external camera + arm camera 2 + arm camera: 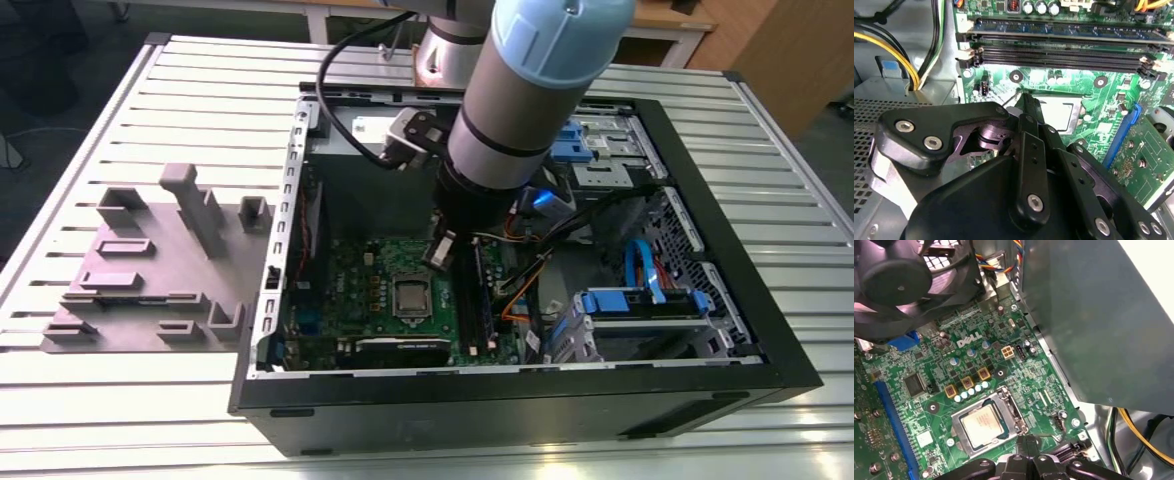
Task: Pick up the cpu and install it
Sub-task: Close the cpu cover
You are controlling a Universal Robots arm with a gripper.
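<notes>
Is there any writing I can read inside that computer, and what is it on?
White maker's logo on the green motherboard: the only legible print, a brand name.
Marks on the cpu: too faint to read.
Fine white lettering beside board components: too small to read.

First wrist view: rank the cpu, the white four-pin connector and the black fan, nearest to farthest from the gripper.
1. The cpu, in its socket beside the gripper tips.
2. The white four-pin connector, further up the green motherboard.
3. The black fan, beyond the board's far edge.
</notes>
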